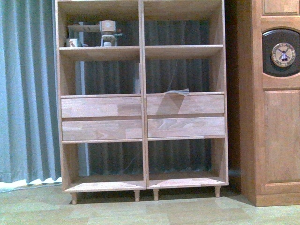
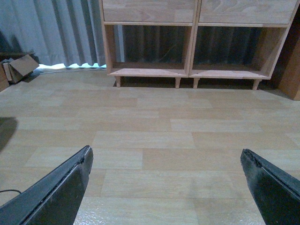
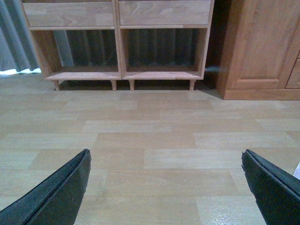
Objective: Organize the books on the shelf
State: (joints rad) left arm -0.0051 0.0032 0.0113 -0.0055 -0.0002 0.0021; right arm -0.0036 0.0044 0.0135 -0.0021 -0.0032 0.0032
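The light wood shelf (image 1: 143, 117) stands straight ahead on short legs, with four drawer fronts in its middle. A thin pale floppy thing (image 1: 177, 92), seemingly the paperback, lies flat in the right middle compartment on top of the drawers. The teal book is out of view. My left gripper (image 2: 165, 151) is open and empty, low over the plank floor, facing the shelf's bottom compartments (image 2: 187, 72). My right gripper (image 3: 165, 153) is also open and empty over the floor, facing the shelf's bottom (image 3: 122, 75).
A taller reddish-brown cabinet (image 1: 276, 117) with a windmill emblem stands right of the shelf and also shows in the right wrist view (image 3: 262, 47). Grey curtain (image 1: 26, 93) hangs behind. Small wooden ornaments (image 1: 108, 33) sit on the upper left shelf. A cardboard box (image 2: 18, 68) lies at far left.
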